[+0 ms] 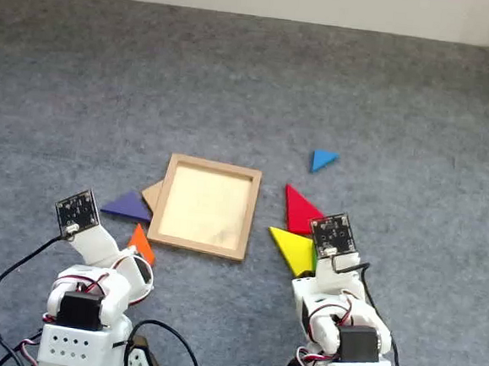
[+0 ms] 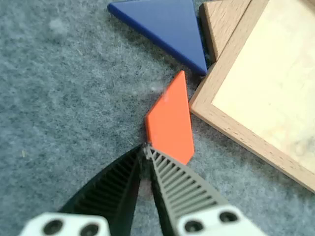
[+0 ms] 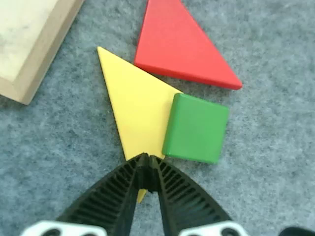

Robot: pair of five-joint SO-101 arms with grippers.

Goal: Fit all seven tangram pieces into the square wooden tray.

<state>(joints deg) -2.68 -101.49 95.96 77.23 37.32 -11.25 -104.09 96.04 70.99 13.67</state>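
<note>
left gripper (image 2: 146, 152) was shut tight by orange parallelogram (image 2: 170, 118), left of tray (image 2: 226, 59) | right gripper (image 3: 147, 164) was shut tight over yellow triangle (image 3: 135, 108), right of tray

Left gripper (image 2: 146, 151) jaws closed, tilted downward; right gripper (image 3: 147, 161) same.

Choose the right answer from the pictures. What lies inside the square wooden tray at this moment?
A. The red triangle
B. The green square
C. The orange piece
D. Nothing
D: the high view shows the wooden tray with a bare floor, while the orange piece, the red triangle and the green square all lie outside its rim.
</note>
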